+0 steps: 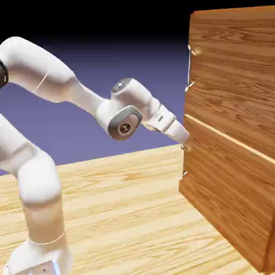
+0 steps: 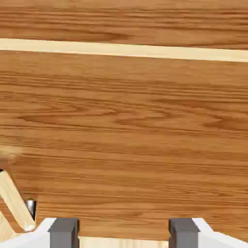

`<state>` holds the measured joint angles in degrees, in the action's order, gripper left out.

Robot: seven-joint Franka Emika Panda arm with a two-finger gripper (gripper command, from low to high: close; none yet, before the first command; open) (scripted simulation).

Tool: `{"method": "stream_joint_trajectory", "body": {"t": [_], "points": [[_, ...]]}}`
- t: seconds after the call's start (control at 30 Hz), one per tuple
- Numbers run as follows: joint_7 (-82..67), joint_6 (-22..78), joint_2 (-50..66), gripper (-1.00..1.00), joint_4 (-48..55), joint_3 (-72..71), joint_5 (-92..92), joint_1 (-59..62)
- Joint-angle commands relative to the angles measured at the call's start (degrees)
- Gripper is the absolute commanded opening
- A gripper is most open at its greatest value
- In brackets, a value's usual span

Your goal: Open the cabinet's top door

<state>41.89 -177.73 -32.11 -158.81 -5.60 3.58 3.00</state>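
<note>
"Exterior view first: where's the top door [image 1: 231,80]?"

"Upper part of the wooden cabinet [image 1: 228,188], above the pale seam. Its slim upright bar handle [image 1: 189,69] is by the door's edge facing the robot."

"And the gripper [image 2: 124,233]?"

"Too low, I'd say. In the exterior view it's down by the lower door [image 1: 231,182], near that door's small handle [image 1: 183,161]. The hand view shows the fingertips wide apart, nothing between them."

"How will the door handle?"

"Stiff and flat, probably rather heavy, but it should swing if it's hinged on the far side. The metal bar looks smooth, so a loose pinch could slip."

"Where would you take hold?"

"Mid-bar, between its two mounts, one finger each side. The arm needs to rise first, or it may catch the wrong handle."
</note>
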Motion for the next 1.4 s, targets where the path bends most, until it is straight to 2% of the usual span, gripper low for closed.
{"method": "stream_joint_trajectory", "body": {"t": [0.0, 0.77, 1.07, 1.1, 1.37], "points": [[-0.21, -1.38, 0.2, 0.0, 0.81, -2.08, 1.33, 1.37], [-4.99, -32.93, 4.84, 0.0, 19.36, -49.51, 31.63, 32.59], [-7.44, -34.11, 11.87, 0.0, 27.77, -62.5, 30.84, 47.67], [-7.44, -34.11, 11.87, -1.0, 27.77, -62.5, 30.84, 47.67], [-1.27, -34.75, 10.9, -1.0, 21.77, -47.97, 21.81, 33.79]]}}
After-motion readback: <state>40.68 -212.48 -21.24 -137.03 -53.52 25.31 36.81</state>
